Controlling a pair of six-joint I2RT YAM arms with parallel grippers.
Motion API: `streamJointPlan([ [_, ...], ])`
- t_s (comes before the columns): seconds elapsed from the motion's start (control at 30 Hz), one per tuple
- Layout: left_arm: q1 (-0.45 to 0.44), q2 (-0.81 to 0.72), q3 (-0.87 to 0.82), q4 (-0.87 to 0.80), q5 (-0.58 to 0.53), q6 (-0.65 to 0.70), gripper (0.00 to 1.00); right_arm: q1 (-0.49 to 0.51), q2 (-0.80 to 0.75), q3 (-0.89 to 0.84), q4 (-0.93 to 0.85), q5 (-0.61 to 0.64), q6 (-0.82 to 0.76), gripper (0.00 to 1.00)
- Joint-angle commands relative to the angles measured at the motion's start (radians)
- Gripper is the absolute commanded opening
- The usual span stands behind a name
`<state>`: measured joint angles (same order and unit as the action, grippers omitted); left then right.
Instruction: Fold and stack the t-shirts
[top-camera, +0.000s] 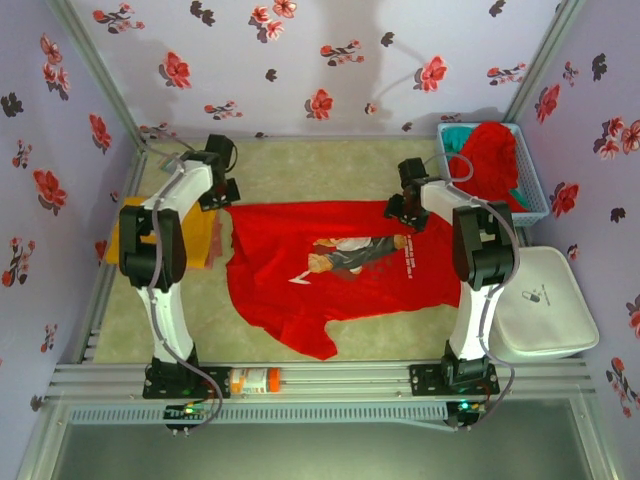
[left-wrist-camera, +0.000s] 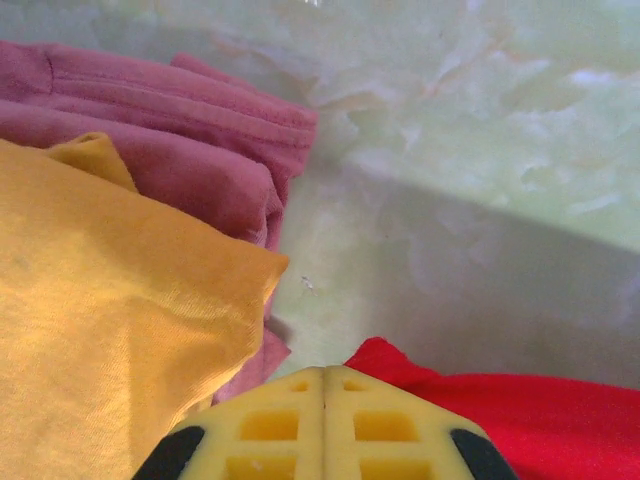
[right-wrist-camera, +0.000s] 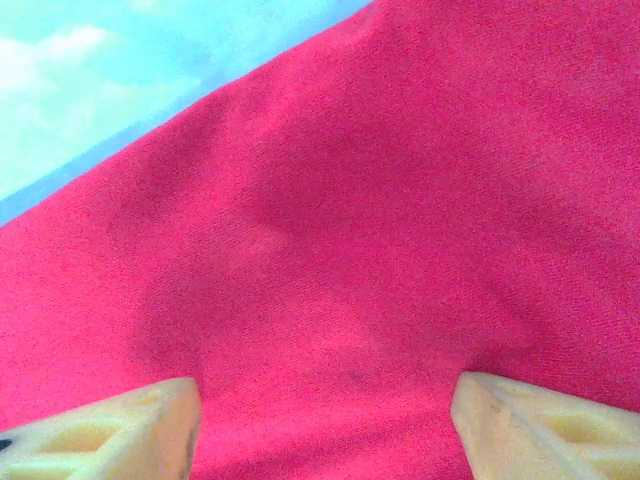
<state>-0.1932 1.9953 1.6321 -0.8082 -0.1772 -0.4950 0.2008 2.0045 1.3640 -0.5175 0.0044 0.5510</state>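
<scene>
Flower-papered walls enclosed a table with a pale, marbled top, where a red printed t-shirt lay spread flat and lightly creased at the centre. At its far left corner the left hand held its ribbed yellow fingers pressed together at the cloth's edge, beside a soft folded orange-yellow t-shirt. The right hand hung over the far right corner, fingers wide apart above smooth red knit.

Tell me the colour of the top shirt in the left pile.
Orange-yellow; the top shirt shows best in the left wrist view.
</scene>
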Motion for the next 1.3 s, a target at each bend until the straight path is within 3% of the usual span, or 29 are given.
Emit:
streamJointPlan([
  [0.0,0.015,-0.028,-0.039,0.065,0.031,-0.044,0.01,-0.024,0.008,-0.040,-0.030,0.018,0.022,0.69],
  [0.03,0.017,-0.026,-0.039,0.066,0.034,-0.040,0.08,-0.026,0.007,-0.041,-0.029,0.017,0.021,0.69],
  [0.2,0.021,0.015,-0.033,0.039,0.023,-0.036,0.27,-0.028,0.007,-0.037,-0.027,0.007,0.018,0.69],
  [0.47,0.036,-0.028,-0.104,0.065,0.044,-0.033,0.30,-0.028,-0.017,-0.050,0.001,-0.031,-0.008,0.70],
  [0.6,0.027,-0.042,-0.124,0.116,0.076,0.002,0.42,-0.028,-0.052,-0.072,0.038,-0.051,-0.006,0.72],
  [0.83,-0.017,-0.017,-0.102,0.149,0.107,0.022,0.44,-0.028,-0.064,-0.071,0.046,-0.081,-0.008,0.74],
  [0.97,-0.053,-0.015,-0.111,0.176,0.050,0.034,0.49,-0.026,-0.085,-0.098,0.082,-0.121,-0.012,0.75],
  [1.27,-0.091,-0.018,-0.097,0.152,0.005,0.025,0.42,-0.026,-0.080,-0.103,0.075,-0.128,-0.012,0.74],
])
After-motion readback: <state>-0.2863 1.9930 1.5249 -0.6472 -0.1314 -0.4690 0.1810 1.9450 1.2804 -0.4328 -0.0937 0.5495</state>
